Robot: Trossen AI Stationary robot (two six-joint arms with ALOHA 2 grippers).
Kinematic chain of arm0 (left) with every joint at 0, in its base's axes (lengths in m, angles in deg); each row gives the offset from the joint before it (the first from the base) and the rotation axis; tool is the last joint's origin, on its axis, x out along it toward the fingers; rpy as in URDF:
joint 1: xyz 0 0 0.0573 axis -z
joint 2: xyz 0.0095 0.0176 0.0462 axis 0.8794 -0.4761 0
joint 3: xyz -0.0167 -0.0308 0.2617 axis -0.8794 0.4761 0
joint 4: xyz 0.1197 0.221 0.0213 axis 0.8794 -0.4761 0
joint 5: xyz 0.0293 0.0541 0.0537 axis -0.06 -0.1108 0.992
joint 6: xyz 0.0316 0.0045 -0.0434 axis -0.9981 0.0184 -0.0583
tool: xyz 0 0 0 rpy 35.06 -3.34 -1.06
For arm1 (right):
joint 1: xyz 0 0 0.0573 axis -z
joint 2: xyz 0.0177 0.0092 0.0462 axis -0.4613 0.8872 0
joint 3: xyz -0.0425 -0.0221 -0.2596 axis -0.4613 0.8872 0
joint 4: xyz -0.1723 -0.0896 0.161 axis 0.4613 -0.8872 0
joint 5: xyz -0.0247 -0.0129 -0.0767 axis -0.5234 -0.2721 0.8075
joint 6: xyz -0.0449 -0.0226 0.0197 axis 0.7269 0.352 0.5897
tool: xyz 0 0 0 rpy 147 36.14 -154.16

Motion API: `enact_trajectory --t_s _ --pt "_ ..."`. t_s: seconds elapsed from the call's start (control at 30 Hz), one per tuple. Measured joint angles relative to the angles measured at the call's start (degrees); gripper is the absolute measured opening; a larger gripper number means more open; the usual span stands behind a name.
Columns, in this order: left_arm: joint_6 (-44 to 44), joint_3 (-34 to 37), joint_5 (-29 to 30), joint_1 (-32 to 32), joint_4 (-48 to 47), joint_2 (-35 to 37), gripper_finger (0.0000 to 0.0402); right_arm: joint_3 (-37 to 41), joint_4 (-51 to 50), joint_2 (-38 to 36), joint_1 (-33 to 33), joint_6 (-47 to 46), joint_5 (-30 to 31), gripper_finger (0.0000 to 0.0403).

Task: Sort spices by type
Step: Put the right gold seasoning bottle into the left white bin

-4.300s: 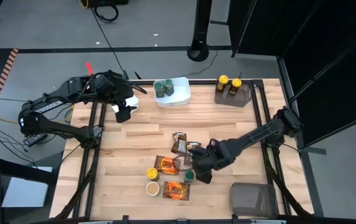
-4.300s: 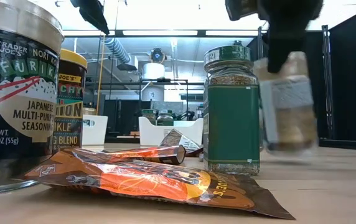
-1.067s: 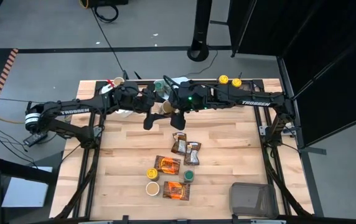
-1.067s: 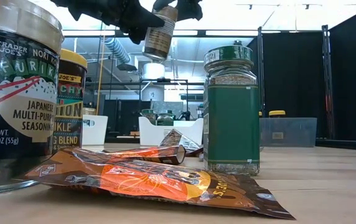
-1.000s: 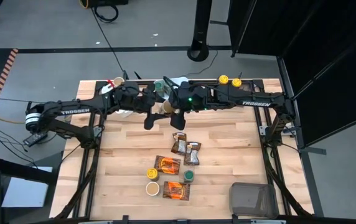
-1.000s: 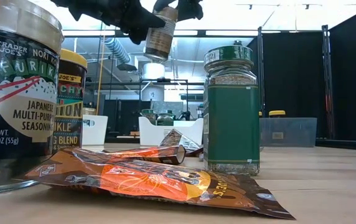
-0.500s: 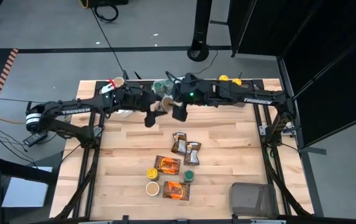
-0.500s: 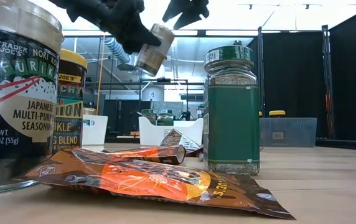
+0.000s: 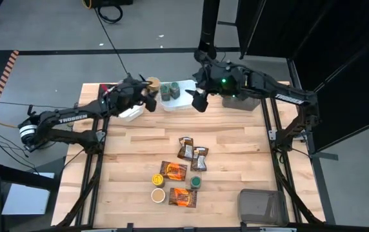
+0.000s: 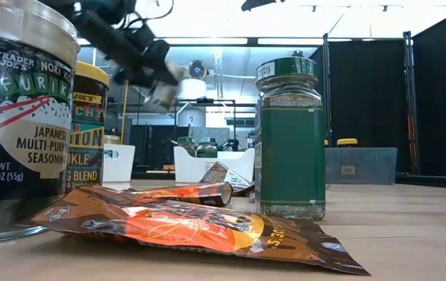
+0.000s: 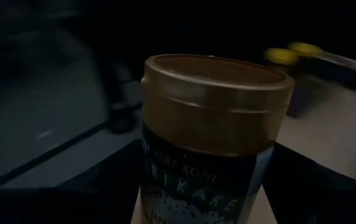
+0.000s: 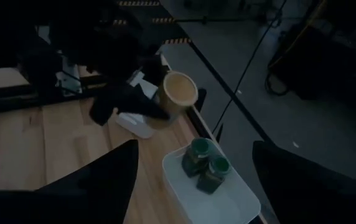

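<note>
My left gripper (image 9: 144,90) is shut on a tan-lidded furikake jar (image 9: 151,84), held in the air over the table's far left, above a white square tub (image 9: 130,113). In the left wrist view the jar (image 11: 210,124) fills the picture between the fingers. My right gripper (image 9: 199,103) hangs open and empty near the far edge, beside the white tub (image 9: 186,98) that holds green-lidded jars (image 12: 204,155). Mid-table lie orange-and-brown packets (image 9: 173,171) and yellow-lidded (image 9: 157,179), tan-lidded (image 9: 158,194) and green-lidded (image 9: 196,182) jars. My left gripper pinches the jar's lower body (image 11: 196,193) between its two fingers, which come roughly level from the table's left. The jar stands across the fingers, with its tan lid (image 11: 215,81) up above them. It is lifted clear of the table and tilted.
A grey-brown bin (image 9: 244,98) with yellow-lidded jars stands at the far right, partly under my right arm. Another grey bin (image 9: 262,205) sits at the near right corner. In the low view tall jars (image 10: 289,140) and a packet (image 10: 199,226) stand close to the camera.
Both grippers were on the jar over the far middle of the table. The right gripper let go and drew away up and toward the far right. The left gripper kept the jar, tipped it, and carried it toward the table's far left.
</note>
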Motion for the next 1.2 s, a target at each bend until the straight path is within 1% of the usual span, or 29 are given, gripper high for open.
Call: enact_trajectory --t_s 0.17,0.23,0.33,0.43,0.57,0.7,0.83,1.0,1.1,1.2 --pt "9.21 8.68 16.07 0.26 3.64 7.5 0.028 0.0 -1.07 -0.79 0.0 0.44 -0.07 0.0322" --pt "10.8 11.58 20.55 0.46 4.28 9.67 0.028 0.0 -1.98 -0.77 0.0 0.44 -0.09 0.032" --pt "11.4 14.03 23.02 0.52 6.16 11.06 0.028 0.02 -2.87 -0.39 -0.02 0.42 -0.11 0.0316" --pt "13.87 16.17 26.58 0.48 6.37 11.01 0.028 0.04 -3.65 -0.05 -0.02 -0.35 -0.19 0.0311" --pt "18.57 18.53 28.23 0.6 5.5 9.13 0.028 0.04 -3.56 -0.03 -0.07 -0.67 -0.87 0.0308" --pt "23.35 21.01 34.1 0.48 4.93 7.4 0.028 0.04 -3.56 -0.03 -0.09 -1.09 -1.75 0.0306" --pt "24.69 22.2 38.21 0.39 7.14 5.82 0.028 0.04 -3.59 -0.03 -0.22 -1.23 -2.03 0.0308" --pt "28.48 23.94 37.69 0.37 10.58 2.04 0.028 0.04 -3.74 -0.03 -0.22 -1.99 -2.05 0.0305" --pt "31.23 24.5 37.53 0.34 9.9 -1.03 0.028 0.04 -3.82 0.0 -0.22 -1.99 -2.05 0.0301" --pt "31.51 24.41 38.5 0.38 12.26 -4.28 0.028 0.04 -3.89 0.0 -0.22 -2.01 -2.19 0.0298"
